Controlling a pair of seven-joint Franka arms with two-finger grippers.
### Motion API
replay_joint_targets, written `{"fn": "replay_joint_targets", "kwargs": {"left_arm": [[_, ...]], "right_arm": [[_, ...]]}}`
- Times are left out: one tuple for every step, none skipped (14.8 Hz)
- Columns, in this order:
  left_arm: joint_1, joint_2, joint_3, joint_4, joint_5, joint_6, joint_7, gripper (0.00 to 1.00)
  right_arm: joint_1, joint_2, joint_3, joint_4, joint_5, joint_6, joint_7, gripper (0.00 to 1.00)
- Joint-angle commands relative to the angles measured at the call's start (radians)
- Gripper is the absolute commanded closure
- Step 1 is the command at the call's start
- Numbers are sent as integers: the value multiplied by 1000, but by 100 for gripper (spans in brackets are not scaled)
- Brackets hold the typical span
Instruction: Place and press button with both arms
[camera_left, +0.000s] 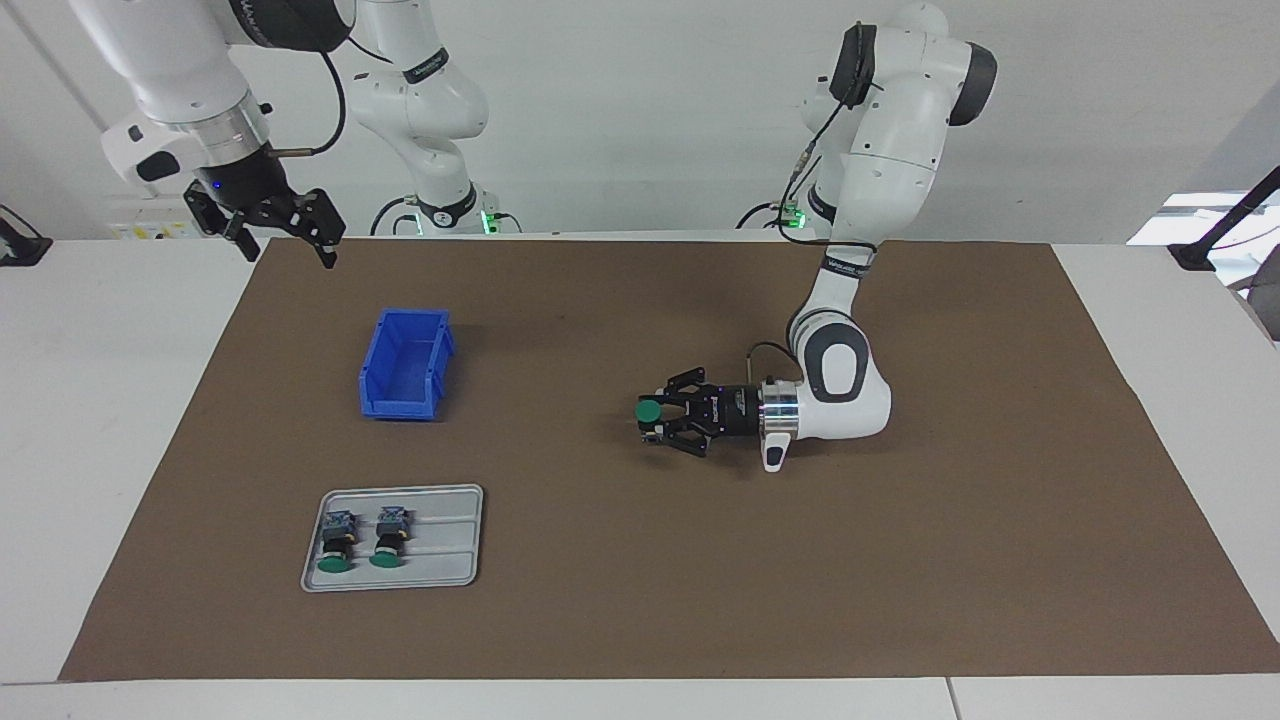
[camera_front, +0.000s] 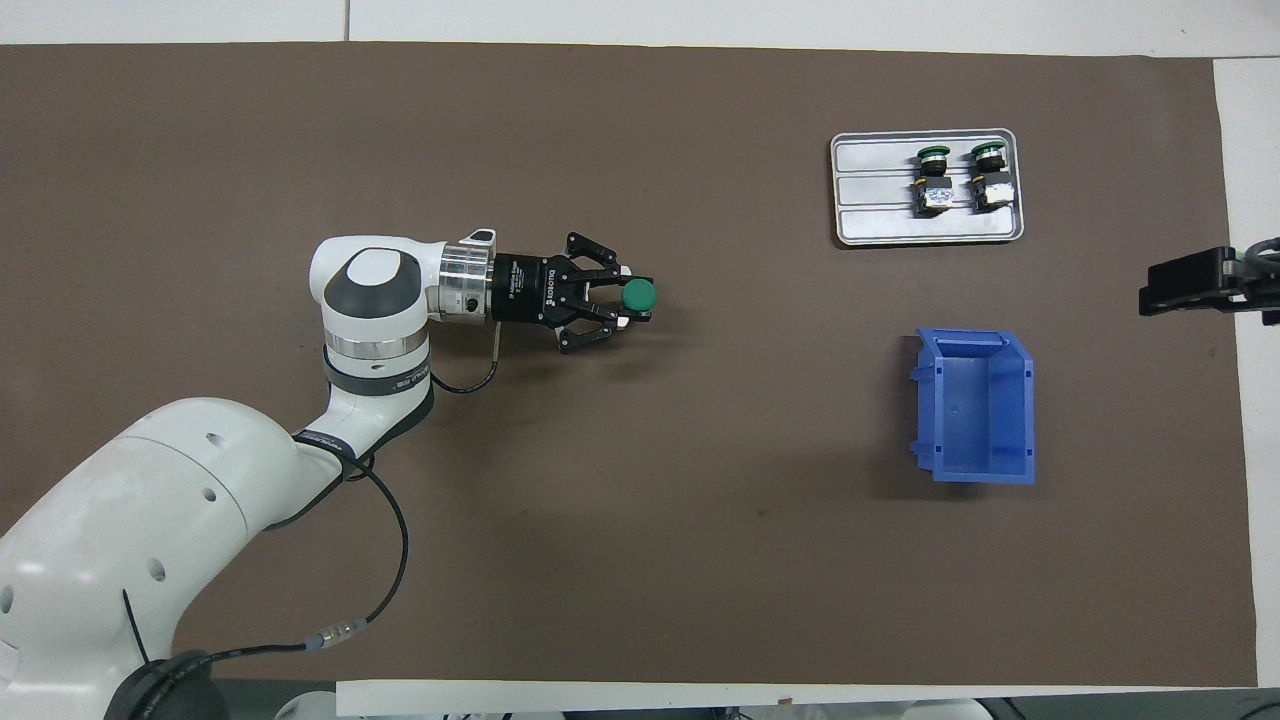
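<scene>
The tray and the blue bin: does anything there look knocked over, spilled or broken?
Nothing stands out. Two buttons lie side by side in the tray, and the bin stands upright and empty. The left gripper holds a third button.

You can make out one marking only: small white "ROBOTIQ" lettering on the black body of the left hand (camera_front: 612, 300), seen in the overhead view. Printing on the arm's wrist ring is too small for you to read.
</scene>
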Motion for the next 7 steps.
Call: {"fn": "replay_joint_targets", "kwargs": {"left_arm": [[-4,5,2,5,14,28,16,98],[-4,5,2,3,14,30,16,98],[-6,7,2,0,14,44,16,98],[-12,7,2,-3,16,53,17,98],[-21,7,2,-4,14,58,23,98],[-21,8,2,-4,16,73,33,98],[-21,8,2,-12,17,84,36,98]], "right_arm": [[-13,-12,7,-11,7,-8,-20,1],[-12,-12,7,-11,8,-8,-20,1],[-12,-12,7,-11,8,-8,-20,1],[-13,-12,7,-11,8,-8,-20,1],[-13,-12,7,-12,7,-8,-20,1],[-12,-12,7,-11,7,-8,-22,1],[-12,-12,7,-11,8,-8,-20,1]]}}
